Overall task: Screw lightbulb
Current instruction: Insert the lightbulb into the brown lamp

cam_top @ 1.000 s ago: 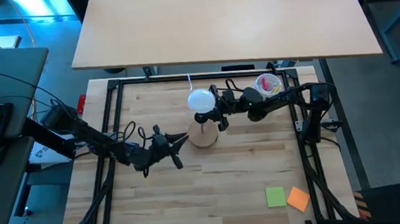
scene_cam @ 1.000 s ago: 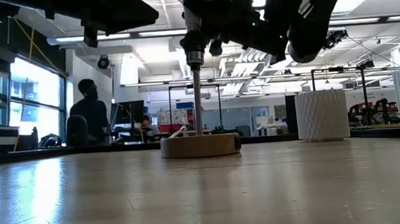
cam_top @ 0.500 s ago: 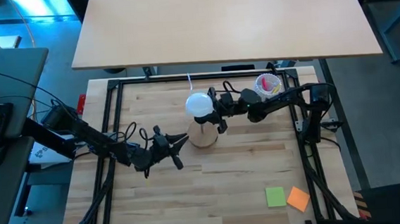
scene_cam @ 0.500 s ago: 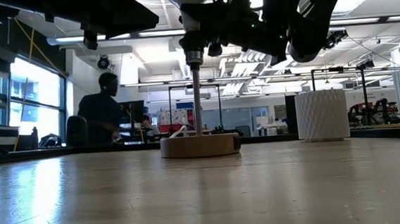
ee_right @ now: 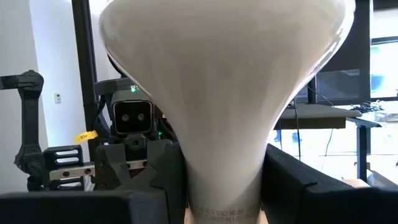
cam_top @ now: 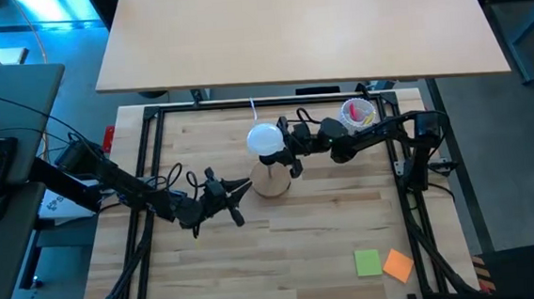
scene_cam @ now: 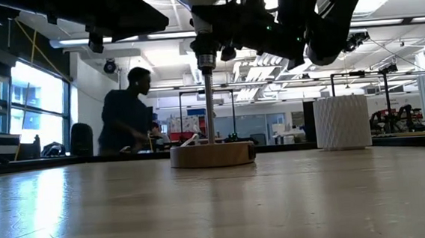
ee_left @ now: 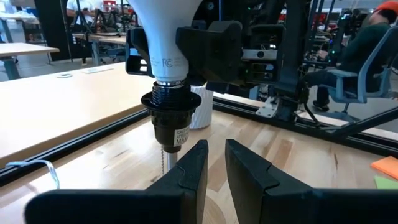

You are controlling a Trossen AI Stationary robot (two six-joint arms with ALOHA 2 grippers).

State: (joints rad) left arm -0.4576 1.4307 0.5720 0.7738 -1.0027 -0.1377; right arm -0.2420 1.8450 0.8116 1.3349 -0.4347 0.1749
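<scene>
The bulb [ee_left: 163, 37] already sits with its base in the black socket [ee_left: 171, 115] on top of the stand's post, and the right gripper [ee_left: 180, 53] pinches its neck from both sides, just above the socket. In the left wrist view only a narrow band of metal thread shows between the white neck and the socket collar, so I judge that the bulb is mostly screwed in; what is left seems to be some last turns, or only to let go and move away. How tight it is, I cannot tell. The left gripper [cam_top: 235, 191] waits in the air just beside the wooden stand [cam_top: 270, 181], pointing at it, with its fingers [ee_left: 186, 177] nearly pressed together and holding nothing; only a narrow gap stays between them. It does not hold the stand, so the stand could maybe turn together with the bulb. Around: a white cup [cam_top: 358, 112] stands near the right arm, close to its elbow, and two sticky notes [cam_top: 384, 263], green and orange, lie side by side at the near edge. A person [scene_cam: 128, 113] is in the room behind the table, far from the work.
</scene>
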